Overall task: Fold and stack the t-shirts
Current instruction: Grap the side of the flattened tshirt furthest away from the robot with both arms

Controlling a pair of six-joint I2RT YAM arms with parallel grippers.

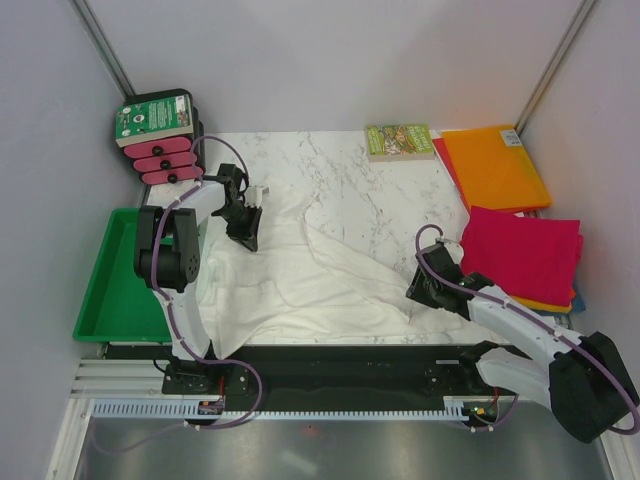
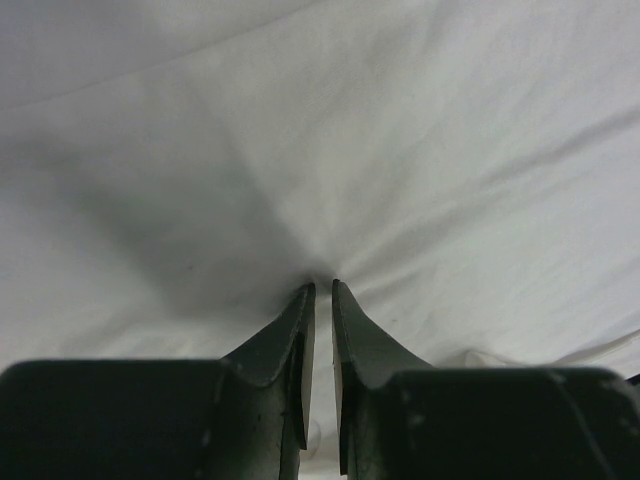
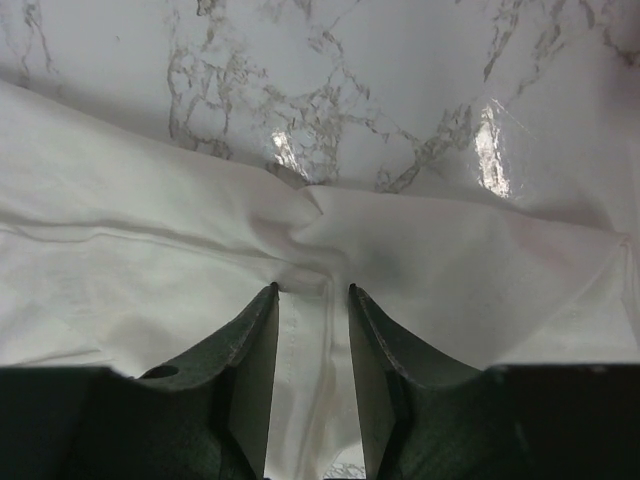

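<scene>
The thin white t-shirt (image 1: 320,270) lies spread and wrinkled across the marble table. My left gripper (image 1: 247,235) is at its far left part. In the left wrist view the gripper (image 2: 322,285) is pinched shut on the white cloth (image 2: 400,150), which puckers at the tips. My right gripper (image 1: 418,290) is at the shirt's right edge. In the right wrist view the gripper (image 3: 312,288) stands partly open, tips pressed on the cloth (image 3: 150,250), a hem between the jaws. A folded magenta shirt (image 1: 522,250) lies on an orange one (image 1: 545,302) at the right. Another orange shirt (image 1: 495,165) lies at the back right.
A green-covered book (image 1: 400,140) lies at the table's back edge. A green tray (image 1: 115,290) sits left of the table. A black holder with pink items (image 1: 160,140) stands at the back left. Grey walls close in both sides. Bare marble (image 3: 350,80) shows beyond the shirt's edge.
</scene>
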